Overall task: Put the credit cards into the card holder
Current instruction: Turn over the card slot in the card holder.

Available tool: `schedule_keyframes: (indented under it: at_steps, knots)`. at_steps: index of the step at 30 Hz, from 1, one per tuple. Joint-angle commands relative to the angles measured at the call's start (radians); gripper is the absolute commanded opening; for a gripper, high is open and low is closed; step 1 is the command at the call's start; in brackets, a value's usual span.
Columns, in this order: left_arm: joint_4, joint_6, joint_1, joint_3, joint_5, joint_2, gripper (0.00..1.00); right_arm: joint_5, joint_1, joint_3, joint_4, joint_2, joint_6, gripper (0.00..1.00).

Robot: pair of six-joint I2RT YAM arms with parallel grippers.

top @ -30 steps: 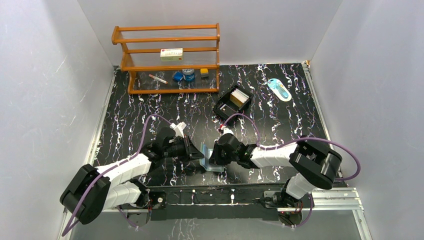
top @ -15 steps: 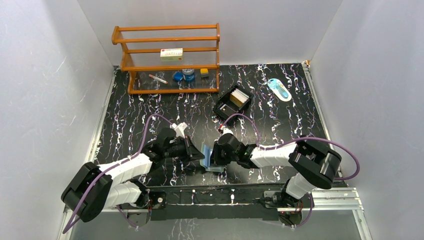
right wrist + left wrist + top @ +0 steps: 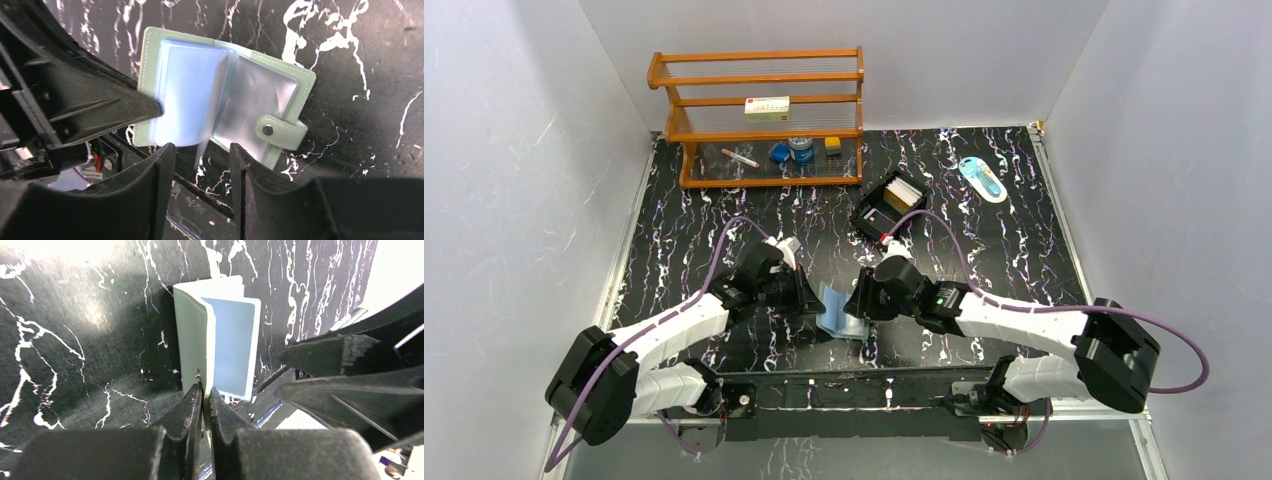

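Observation:
The card holder (image 3: 836, 312), a teal-green wallet, stands open on edge near the table's front, between both grippers. My left gripper (image 3: 205, 390) is shut on the lower edge of its green cover (image 3: 190, 335), just below a small rivet. My right gripper (image 3: 200, 155) is open just in front of the wallet; one thin clear sleeve hangs loose between its fingers. Pale blue sleeves (image 3: 190, 95) fan out from the spine, and the snap tab (image 3: 280, 131) lies to the right. The credit cards (image 3: 902, 195) stand in a black box further back.
The black compartmented box (image 3: 876, 215) sits behind the right arm. A wooden rack (image 3: 764, 120) with small items stands at the back left. A pale blue oval object (image 3: 982, 178) lies at the back right. White walls enclose the table.
My right gripper has opened and let go of the wallet's leaf, and that gripper has risen. The wallet now gapes wider. The left gripper stays shut on the cover.

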Motion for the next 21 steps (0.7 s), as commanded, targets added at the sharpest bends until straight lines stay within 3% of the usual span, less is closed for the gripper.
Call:
schedule_keyframes:
  at_steps: [1, 6, 11, 17, 21]
  knots:
    - [-0.207, 0.128, -0.002, 0.131, -0.077, -0.031, 0.0, 0.078, -0.002, 0.073, -0.057, -0.06, 0.014, 0.55]
    - [-0.211, 0.114, -0.003, 0.157, -0.039, -0.027, 0.0, 0.147, -0.001, 0.133, -0.103, -0.057, -0.061, 0.57]
    - [-0.068, 0.013, -0.003, 0.048, 0.044, -0.019, 0.0, 0.191, -0.009, 0.209, -0.161, -0.023, -0.228, 0.58]
    - [-0.014, -0.036, -0.001, -0.03, 0.072, -0.035, 0.0, 0.259, -0.078, 0.331, -0.269, 0.025, -0.433, 0.61]
    - [-0.028, -0.051, -0.001, -0.055, 0.066, -0.048, 0.14, 0.252, -0.19, 0.394, -0.282, 0.051, -0.597, 0.62]
